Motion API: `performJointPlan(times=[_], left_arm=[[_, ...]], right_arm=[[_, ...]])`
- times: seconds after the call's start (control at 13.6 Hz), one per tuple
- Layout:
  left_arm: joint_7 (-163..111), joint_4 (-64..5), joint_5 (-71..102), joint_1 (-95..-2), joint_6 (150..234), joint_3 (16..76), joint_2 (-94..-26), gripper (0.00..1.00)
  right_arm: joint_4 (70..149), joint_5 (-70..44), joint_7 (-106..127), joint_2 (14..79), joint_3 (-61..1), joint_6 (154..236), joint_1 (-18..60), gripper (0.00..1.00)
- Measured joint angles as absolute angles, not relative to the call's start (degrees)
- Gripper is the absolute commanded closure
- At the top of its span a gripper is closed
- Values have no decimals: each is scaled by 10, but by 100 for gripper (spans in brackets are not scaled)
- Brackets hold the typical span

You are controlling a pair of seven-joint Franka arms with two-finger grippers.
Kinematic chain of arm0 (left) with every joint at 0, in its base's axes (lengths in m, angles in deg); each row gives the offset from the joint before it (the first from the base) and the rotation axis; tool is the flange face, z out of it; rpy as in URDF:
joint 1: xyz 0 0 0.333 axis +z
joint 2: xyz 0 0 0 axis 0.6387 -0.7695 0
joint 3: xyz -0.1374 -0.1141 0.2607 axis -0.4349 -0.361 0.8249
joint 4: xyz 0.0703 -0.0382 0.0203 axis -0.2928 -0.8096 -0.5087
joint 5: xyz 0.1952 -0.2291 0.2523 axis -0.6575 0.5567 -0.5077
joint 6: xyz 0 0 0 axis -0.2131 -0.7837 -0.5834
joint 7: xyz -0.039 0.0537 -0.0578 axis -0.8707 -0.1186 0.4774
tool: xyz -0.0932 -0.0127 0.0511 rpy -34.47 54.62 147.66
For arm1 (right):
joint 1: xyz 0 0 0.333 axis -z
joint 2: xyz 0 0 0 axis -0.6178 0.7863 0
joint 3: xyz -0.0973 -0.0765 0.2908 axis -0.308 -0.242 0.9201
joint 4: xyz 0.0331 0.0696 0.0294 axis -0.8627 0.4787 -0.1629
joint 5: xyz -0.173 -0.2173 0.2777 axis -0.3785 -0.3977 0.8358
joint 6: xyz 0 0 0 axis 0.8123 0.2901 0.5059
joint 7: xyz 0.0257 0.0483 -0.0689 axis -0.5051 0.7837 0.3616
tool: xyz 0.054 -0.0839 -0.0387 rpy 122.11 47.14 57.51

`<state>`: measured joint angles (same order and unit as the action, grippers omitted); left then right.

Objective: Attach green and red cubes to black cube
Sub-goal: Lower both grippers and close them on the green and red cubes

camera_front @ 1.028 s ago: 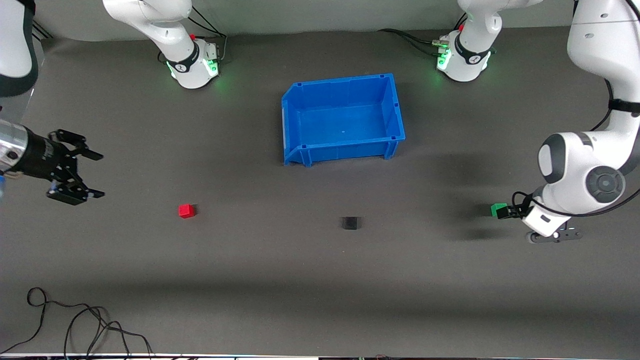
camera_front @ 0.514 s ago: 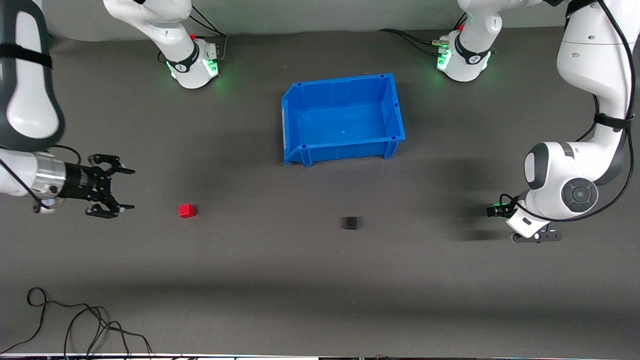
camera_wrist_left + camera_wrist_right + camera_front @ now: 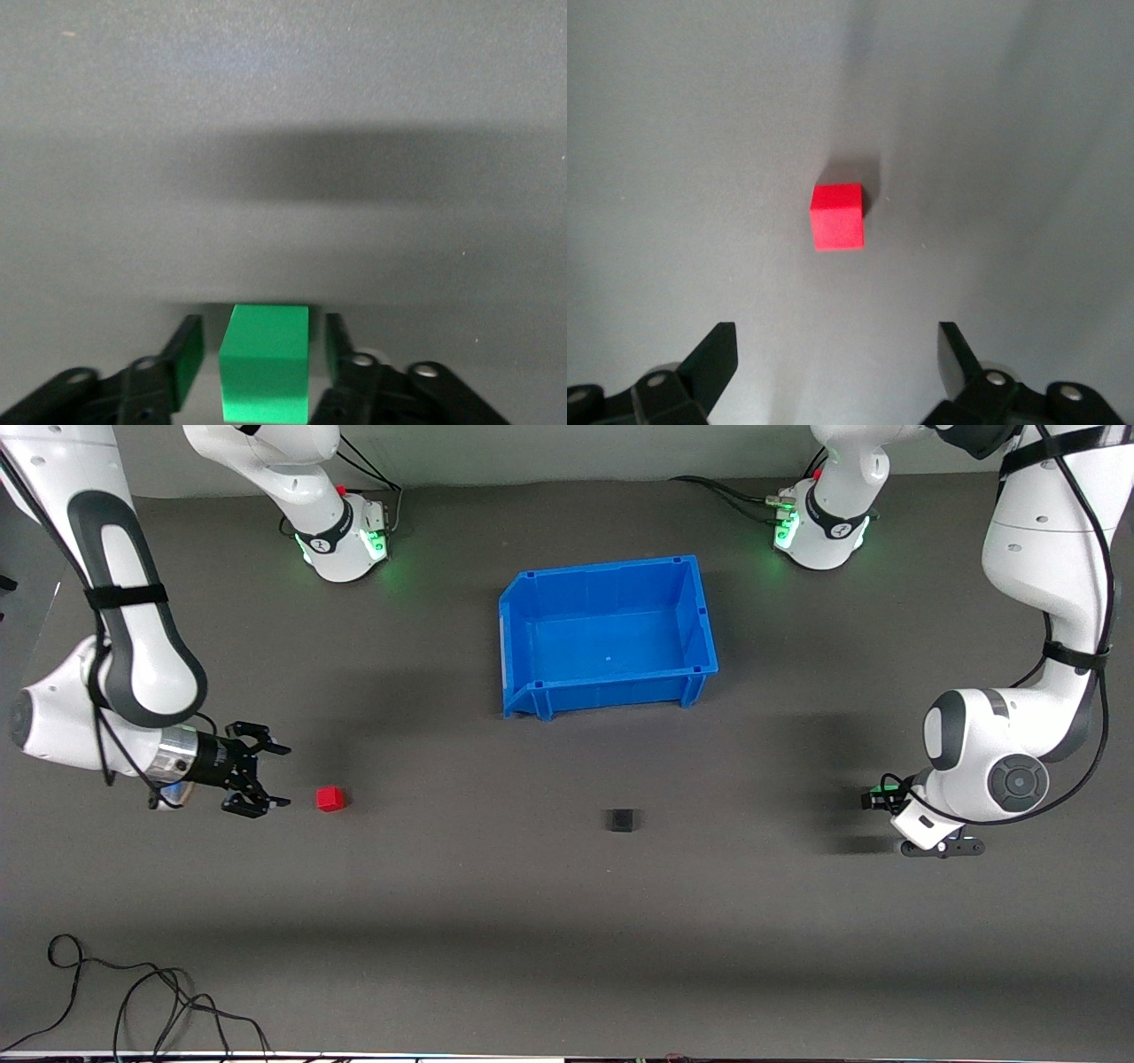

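Left arm at its pick-up, right arm approaching: green cube bracketed, red cube being lined up.

The left gripper [image 3: 264, 343] sits low on the bench [image 3: 567, 921], at mid-height of the front view toward the left arm's end. Its fingers [image 3: 188, 359] stand apart on either side of the green cube [image 3: 264, 376], with a thin gap each side and nothing clamped. A good grip would press both pads flat and evenly so the cube does not twist. The right gripper [image 3: 282, 777] is spread wide still well above and short of the red cube [image 3: 330, 799] and should centre on it before pinching. The black cube [image 3: 622, 819] rests in the lower middle of the frame, nearer the camera than the blue bin [image 3: 611, 567]. Being cubes, none has a long axis; the green one's side faces lie parallel to the pads.
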<state>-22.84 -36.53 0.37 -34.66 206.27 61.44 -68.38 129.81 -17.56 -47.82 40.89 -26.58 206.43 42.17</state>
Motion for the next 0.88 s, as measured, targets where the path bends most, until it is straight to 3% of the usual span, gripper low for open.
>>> performJointPlan(times=[0.22,0.51,0.81,0.88], left_arm=[[-228,-355,4,-347,2062,614,-690,65],[-227,-350,4,-346,2062,614,-694,93],[-232,-320,35,-346,2030,614,-692,95],[-237,-296,52,-347,1995,613,-689,96]], right_arm=[[1304,-124,-420,460,-266,2124,422,0],[1296,-101,-408,513,-263,2181,418,0],[1280,-89,-408,536,-260,2181,414,2],[1279,-88,-408,538,-259,2181,413,18]])
